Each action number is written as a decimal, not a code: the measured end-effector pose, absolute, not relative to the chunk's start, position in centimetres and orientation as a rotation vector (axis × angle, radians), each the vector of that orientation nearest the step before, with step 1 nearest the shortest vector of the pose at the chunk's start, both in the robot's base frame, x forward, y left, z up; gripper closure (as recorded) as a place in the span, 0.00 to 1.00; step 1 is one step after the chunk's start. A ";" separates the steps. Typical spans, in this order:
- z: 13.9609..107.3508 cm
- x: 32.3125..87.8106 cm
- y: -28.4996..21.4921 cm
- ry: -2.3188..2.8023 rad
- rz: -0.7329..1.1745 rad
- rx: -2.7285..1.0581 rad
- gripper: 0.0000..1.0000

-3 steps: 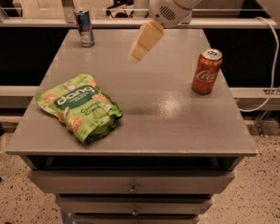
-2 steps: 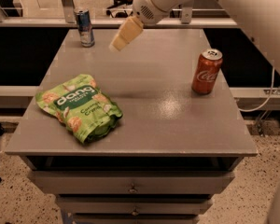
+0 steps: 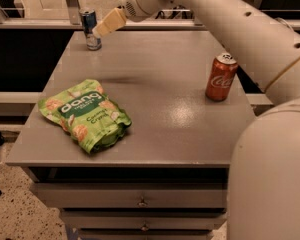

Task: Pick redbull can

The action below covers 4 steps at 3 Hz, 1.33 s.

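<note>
The redbull can point(image 3: 90, 28) is slim, blue and silver, and stands upright at the far left corner of the grey table point(image 3: 155, 89). My gripper point(image 3: 106, 25) has cream-coloured fingers and hangs just to the right of the can, higher than its top, partly overlapping it in the camera view. My white arm reaches in from the right foreground across the table to the far left.
A red Coca-Cola can point(image 3: 221, 77) stands upright near the table's right edge. A green snack bag point(image 3: 85, 115) lies at the front left. Drawers point(image 3: 140, 200) sit under the tabletop. A rail and posts run behind the table.
My gripper has moved left and away across the table, from above its far middle to right beside the redbull can. The cans and the bag have not moved on the table.
</note>
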State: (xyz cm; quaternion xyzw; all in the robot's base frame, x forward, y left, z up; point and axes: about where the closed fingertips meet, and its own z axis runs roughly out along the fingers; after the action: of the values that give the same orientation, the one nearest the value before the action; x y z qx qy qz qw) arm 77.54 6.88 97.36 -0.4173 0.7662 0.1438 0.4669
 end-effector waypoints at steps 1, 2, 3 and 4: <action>97.3 80.8 9.5 1.872 0.358 -0.895 0.00; 96.6 83.3 12.6 1.849 0.369 -0.825 0.00; 95.4 85.3 16.8 1.823 0.446 -0.804 0.00; 95.0 86.2 19.6 1.802 0.517 -0.812 0.00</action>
State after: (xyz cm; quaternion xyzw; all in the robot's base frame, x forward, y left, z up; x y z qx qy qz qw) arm 86.17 19.56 94.98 -0.3389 0.7524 0.2160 0.5219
